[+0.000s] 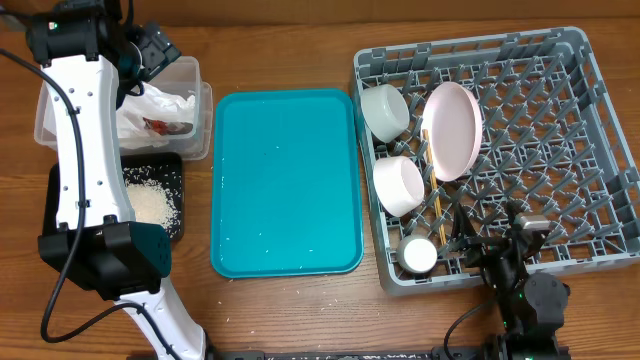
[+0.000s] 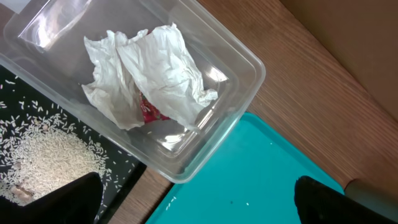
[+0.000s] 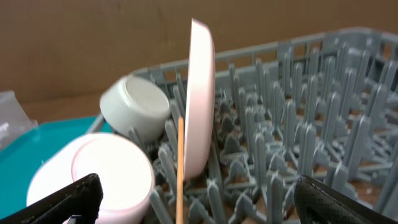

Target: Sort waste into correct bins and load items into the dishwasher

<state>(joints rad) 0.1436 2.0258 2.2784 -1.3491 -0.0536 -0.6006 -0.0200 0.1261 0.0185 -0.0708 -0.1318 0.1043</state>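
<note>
The clear tub (image 1: 195, 115) holds the crumpled white napkin (image 2: 149, 68) with a red-brown scrap (image 2: 149, 112). The black tray (image 1: 60, 185) in front of it holds loose rice (image 1: 150, 200). My left gripper (image 1: 150, 50) hovers over the tub's far right side, open and empty (image 2: 199, 208). The grey dish rack (image 1: 530, 150) holds a grey-green bowl (image 1: 385, 110), an upright pink plate (image 1: 452, 130), a pale bowl (image 1: 400, 185), a white cup (image 1: 418, 255) and chopsticks (image 1: 437, 205). My right gripper (image 1: 500, 255) is open and empty at the rack's front edge (image 3: 199, 202).
The teal serving tray (image 1: 285, 180) lies between the bins and the rack, with a few stray rice grains (image 2: 217, 199) on it. The left arm's white link crosses over the black tray. Many upright pegs (image 3: 298, 112) fill the rack's right half.
</note>
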